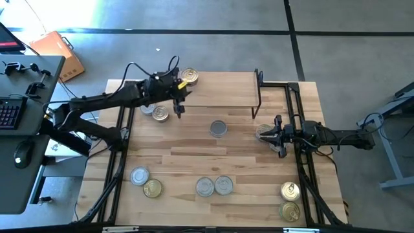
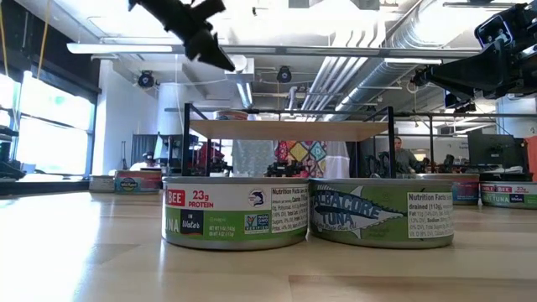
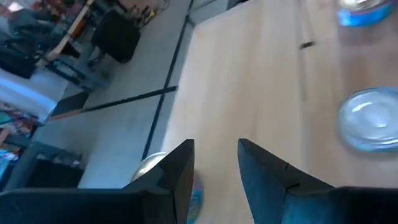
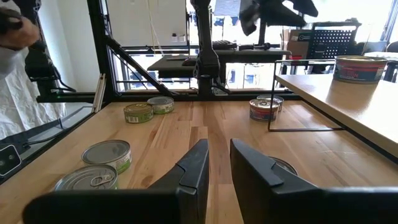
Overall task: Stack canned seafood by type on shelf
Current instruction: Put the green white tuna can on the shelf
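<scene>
Room: open workshop, grey floor, ducts overhead, desk with keyboard off the table's left side.
Table (image 1: 194, 145): slatted light wood, black frame rails down both sides.
Shelf (image 1: 223, 89): low riser at the far edge, wood top on thin black legs.
Left arm: reaches in from the left side, wrist above the shelf's left end.
Left gripper (image 1: 179, 98): hangs over the shelf's left front edge, fingers a little apart, nothing between them.
Right arm: comes in from the right side, low over the table.
Right gripper (image 1: 277, 136): fingers nearly together with a slim gap, over a tin (image 1: 266, 133) at the right; it does not grip that tin.
Tin on shelf (image 1: 189, 77): gold lid, left end of the top, just beside the left gripper.
Tins by shelf (image 1: 156, 112): one silver lid, one gold, on the table, in front of the left end.
Middle tin (image 1: 218, 129): silver, alone at centre.
Near tins (image 1: 214, 186): silver pair at the near edge.
Left pair (image 1: 146, 182): one silver, one gold.
Right pair (image 1: 290, 200): two gold, near right corner.
</scene>
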Robot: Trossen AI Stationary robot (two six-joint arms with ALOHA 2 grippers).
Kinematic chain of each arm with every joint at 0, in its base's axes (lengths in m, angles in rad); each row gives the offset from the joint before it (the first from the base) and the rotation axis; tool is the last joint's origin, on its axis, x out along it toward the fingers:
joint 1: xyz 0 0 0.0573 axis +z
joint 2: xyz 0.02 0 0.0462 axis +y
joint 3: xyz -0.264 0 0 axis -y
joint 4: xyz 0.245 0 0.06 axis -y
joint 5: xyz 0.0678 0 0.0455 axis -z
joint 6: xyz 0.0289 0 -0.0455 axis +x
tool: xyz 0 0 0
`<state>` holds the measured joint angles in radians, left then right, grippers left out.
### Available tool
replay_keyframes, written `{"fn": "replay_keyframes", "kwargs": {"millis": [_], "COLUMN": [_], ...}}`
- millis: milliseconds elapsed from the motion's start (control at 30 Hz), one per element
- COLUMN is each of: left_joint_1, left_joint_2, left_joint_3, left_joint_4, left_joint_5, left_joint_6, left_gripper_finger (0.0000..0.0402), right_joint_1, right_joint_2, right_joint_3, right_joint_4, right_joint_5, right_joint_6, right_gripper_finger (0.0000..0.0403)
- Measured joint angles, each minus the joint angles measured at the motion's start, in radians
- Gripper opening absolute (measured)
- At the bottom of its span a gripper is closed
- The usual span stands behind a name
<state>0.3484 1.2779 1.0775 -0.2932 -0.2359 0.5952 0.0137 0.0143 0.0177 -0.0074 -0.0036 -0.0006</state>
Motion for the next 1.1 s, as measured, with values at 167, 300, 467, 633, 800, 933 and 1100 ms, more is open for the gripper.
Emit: {"fn": "replay_keyframes", "kwargs": {"millis": [167, 300, 467, 633, 800, 933, 1100], "left_joint_1": [-0.110, -0.221, -0.375, -0.514, -0.624, -0.696, -0.779], "left_joint_2": [-0.008, -0.003, 0.000, 0.003, 0.003, 0.022, 0.087], "left_joint_3": [0.000, 0.000, 0.000, 0.000, 0.000, 0.000, 0.000], "left_joint_4": [-0.084, -0.132, -0.136, -0.137, -0.153, -0.180, -0.189], "left_joint_5": [0.000, -0.002, -0.048, -0.140, -0.201, -0.248, -0.345], "left_joint_6": [-0.074, -0.148, -0.253, -0.350, -0.473, -0.595, -0.715], "left_gripper_finger": [0.0117, 0.0117, 0.0117, 0.0117, 0.0117, 0.0117, 0.0117], "right_joint_1": [0.000, 0.000, 0.000, 0.000, 0.000, 0.000, 0.000], "right_joint_2": [0.000, 0.000, 0.000, 0.000, 0.000, 0.000, 0.000], "right_joint_3": [0.000, 0.000, 0.000, 0.000, 0.000, 0.000, 0.000], "right_joint_4": [0.000, 0.000, 0.000, 0.000, 0.000, 0.000, 0.000], "right_joint_5": [0.000, 0.000, 0.000, 0.000, 0.000, 0.000, 0.000], "right_joint_6": [0.000, 0.000, 0.000, 0.000, 0.000, 0.000, 0.000], "right_gripper_finger": [0.0057, 0.0057, 0.0057, 0.0057, 0.0057, 0.0057, 0.0057]}}
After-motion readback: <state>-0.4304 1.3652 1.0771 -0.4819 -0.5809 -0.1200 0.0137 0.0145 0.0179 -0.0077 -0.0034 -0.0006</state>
